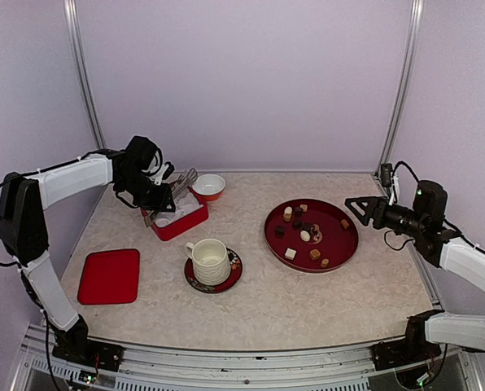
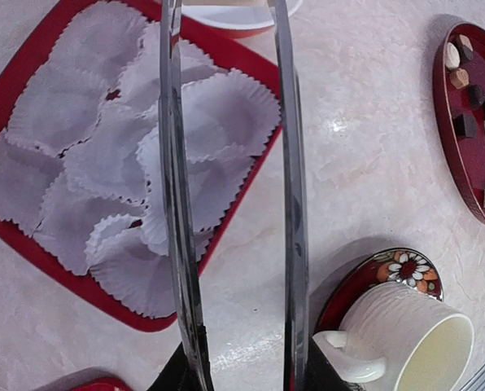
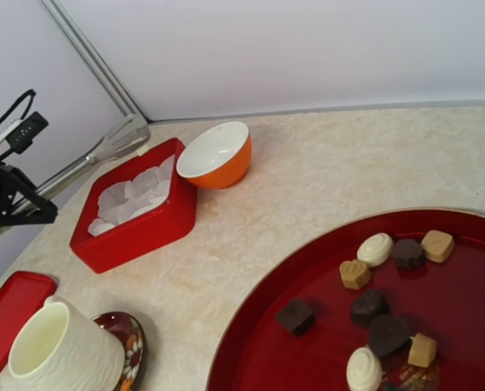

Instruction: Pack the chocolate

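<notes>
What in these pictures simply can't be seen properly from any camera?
- Right wrist view: the red plate runs off the right and bottom edges, so some chocolates fall outside the frame; the right claw does not show.
- Left wrist view: the tongs run off the top edge, tips unseen.
- Top view: the left claw and tongs cover part of the red box.

No readable text, no labels, no numbers, no signs
</notes>
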